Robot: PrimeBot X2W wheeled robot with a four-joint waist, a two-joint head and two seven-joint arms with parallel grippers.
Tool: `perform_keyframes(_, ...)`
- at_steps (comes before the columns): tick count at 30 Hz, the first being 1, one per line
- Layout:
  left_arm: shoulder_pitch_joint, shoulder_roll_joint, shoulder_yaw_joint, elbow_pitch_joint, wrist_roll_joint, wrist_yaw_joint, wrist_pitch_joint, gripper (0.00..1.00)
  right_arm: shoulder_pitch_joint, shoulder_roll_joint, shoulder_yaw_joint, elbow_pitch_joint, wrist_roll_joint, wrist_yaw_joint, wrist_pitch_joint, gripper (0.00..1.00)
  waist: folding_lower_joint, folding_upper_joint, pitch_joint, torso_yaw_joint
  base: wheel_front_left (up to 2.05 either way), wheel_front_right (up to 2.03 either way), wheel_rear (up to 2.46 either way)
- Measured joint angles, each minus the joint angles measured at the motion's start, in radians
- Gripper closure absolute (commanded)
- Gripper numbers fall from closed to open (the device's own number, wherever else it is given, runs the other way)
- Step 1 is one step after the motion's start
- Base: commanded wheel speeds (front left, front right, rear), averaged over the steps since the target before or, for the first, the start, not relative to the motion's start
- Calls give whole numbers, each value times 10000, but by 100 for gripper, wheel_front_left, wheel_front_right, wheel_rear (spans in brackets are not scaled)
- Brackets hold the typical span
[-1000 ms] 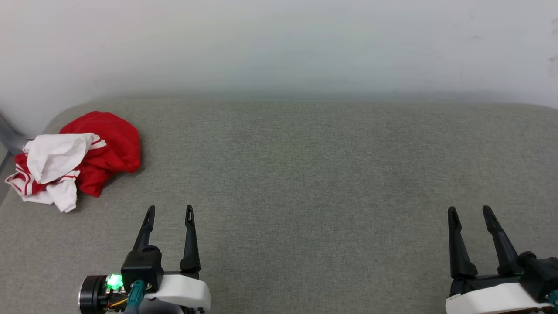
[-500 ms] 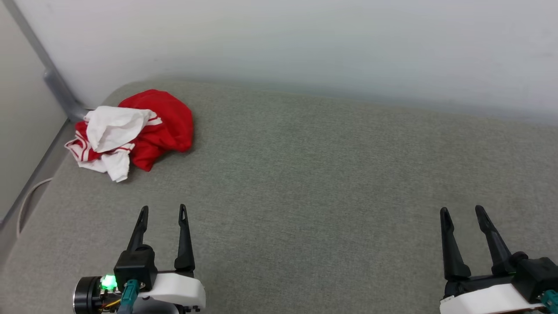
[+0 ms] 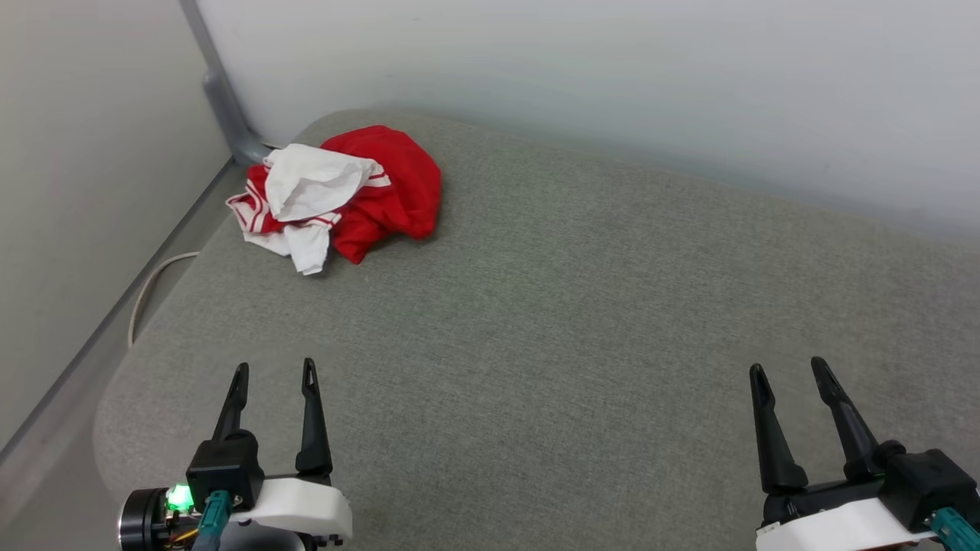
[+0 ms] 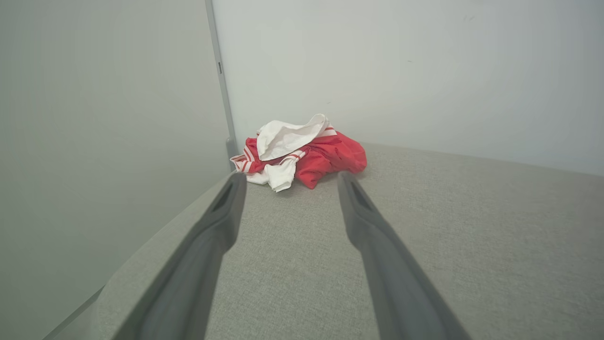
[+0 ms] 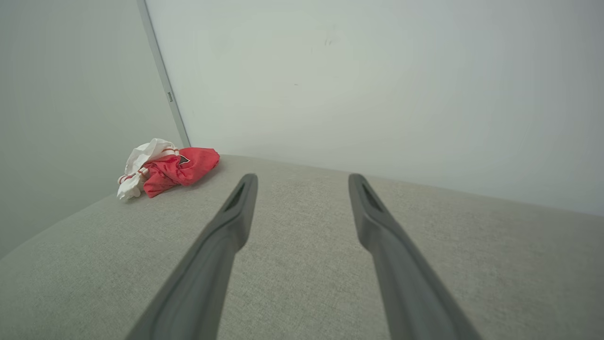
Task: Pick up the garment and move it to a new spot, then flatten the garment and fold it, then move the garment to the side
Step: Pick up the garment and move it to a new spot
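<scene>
- Near me, the left gripper (image 3: 275, 366) and right gripper (image 3: 787, 365) hover over the grey padded surface (image 3: 551, 329), jaws spread and empty, as before.
- My head view has swung left; nothing on the pad moved.
- Far left corner: the crumpled red-and-white jersey (image 3: 394, 180), untouched. Pickup comes next, I judge.

The garment (image 3: 344, 191) lies crumpled in a heap, upper left of the head view, at a rounded corner of the grey cushion (image 3: 536, 344). Red body is bunched; a white sleeve with red-striped trim lies on top.
</scene>
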Motion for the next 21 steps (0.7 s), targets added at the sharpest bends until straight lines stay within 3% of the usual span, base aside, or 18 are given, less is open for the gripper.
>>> perform_keyframes(11, 47, -2, 192, 29, -180, -58, 0, 0, -1, 0, 157, -19, 0, 0, 0, 0, 0, 0, 41, 881, 0, 0, 0)
perform_keyframes(21, 67, -2, 320, 102, -376, -73, 0, 0, -21, 0, 311, -35, 2, 0, 0, 0, 0, 0, 121, 955, 0, 0, 0)
